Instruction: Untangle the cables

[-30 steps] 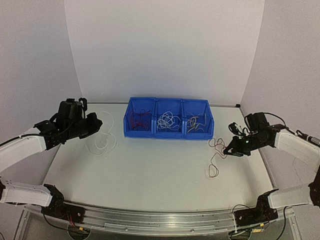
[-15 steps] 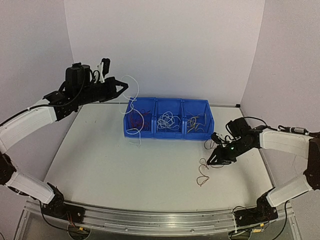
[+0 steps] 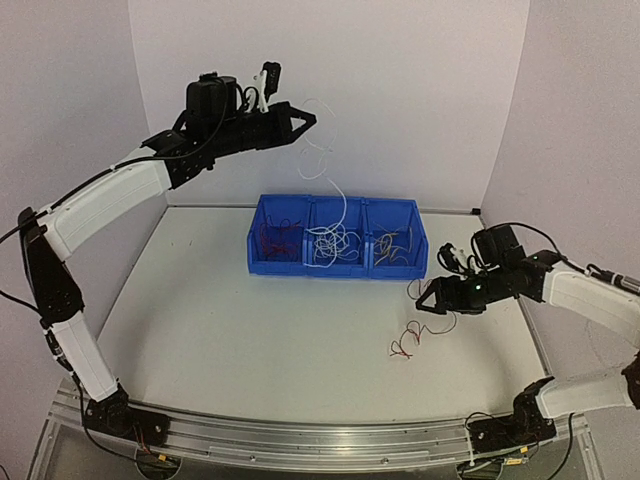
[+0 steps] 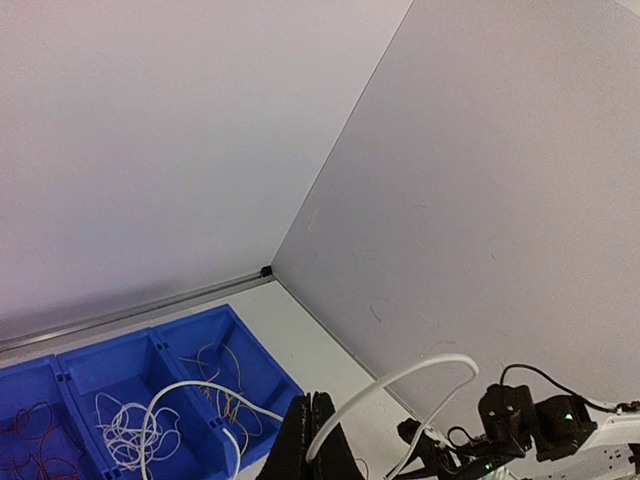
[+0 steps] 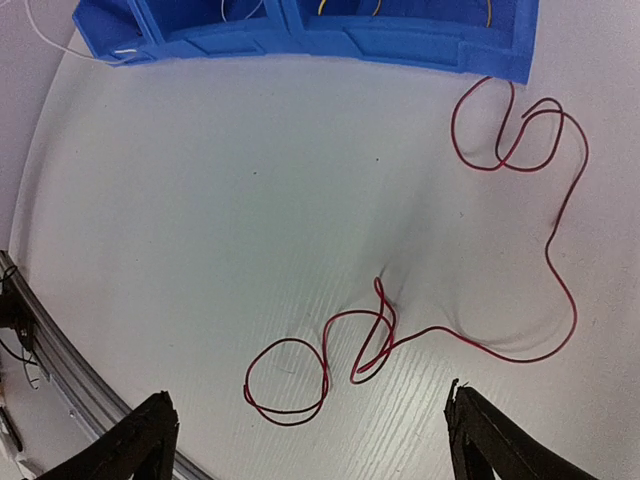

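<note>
The left claw (image 3: 306,117) is raised high above the back of the tabletop (image 3: 230,330), close to the rear wall (image 3: 400,90). Its fingers are pressed together on a white wire (image 3: 338,200). That wire curls out from the tips in a loose loop and hangs down in a thin line. Its lower end reaches the middle compartment of a blue bin (image 3: 310,268).

The bin stands crosswise near the back edge and has three compartments. The left one holds thin red wires (image 3: 275,238), the middle one a curly white bundle (image 3: 335,245), and the right one yellow-orange wires (image 3: 392,246).

In front of the bin, a wide stretch of bare tabletop runs to the near rail (image 3: 300,432).

Further right, a single red wire (image 5: 470,340) lies flat on the tabletop, just in front of the bin's right corner. It winds in several loops and crosses itself at its middle.

The right claw (image 3: 425,300) hangs low over this wire with its fingers spread wide apart, gripping nothing. The tabletop's right edge and the side wall (image 3: 580,150) are near.
</note>
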Robot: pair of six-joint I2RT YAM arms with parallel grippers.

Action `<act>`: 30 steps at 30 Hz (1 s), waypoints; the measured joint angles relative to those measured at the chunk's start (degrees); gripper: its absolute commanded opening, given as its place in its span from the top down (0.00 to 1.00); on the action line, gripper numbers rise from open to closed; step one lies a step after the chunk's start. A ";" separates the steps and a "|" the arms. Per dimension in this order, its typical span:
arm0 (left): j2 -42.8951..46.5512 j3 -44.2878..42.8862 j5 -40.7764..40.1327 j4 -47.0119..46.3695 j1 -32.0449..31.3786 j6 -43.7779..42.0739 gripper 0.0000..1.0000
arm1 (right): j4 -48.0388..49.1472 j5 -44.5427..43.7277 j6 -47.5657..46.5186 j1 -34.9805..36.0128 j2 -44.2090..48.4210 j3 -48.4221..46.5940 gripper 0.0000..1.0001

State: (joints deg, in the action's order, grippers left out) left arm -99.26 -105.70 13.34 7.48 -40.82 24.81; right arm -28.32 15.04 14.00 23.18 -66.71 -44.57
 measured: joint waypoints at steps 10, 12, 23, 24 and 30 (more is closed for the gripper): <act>-11.37 -11.43 -1.80 -1.63 0.00 -1.67 1.00 | -0.31 -7.68 1.43 0.00 10.47 3.19 0.07; -14.39 -14.32 -2.83 -1.47 0.00 -2.24 1.00 | -0.46 -8.85 1.71 0.00 11.78 3.71 0.06; -27.40 -23.62 -9.24 0.50 0.83 -3.79 1.00 | -1.77 -12.16 3.29 0.00 15.57 5.41 0.04; -28.01 -23.64 -9.57 0.50 1.00 -3.77 1.00 | -1.75 -12.31 3.46 0.00 15.72 5.48 0.04; -32.22 -24.49 -11.03 0.59 1.96 -3.77 1.00 | -2.59 -13.28 4.12 0.00 16.38 6.05 0.04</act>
State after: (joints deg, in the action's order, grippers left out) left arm -131.48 -130.18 2.31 8.07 -38.86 21.04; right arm -30.91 1.77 18.13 23.18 -50.33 -38.52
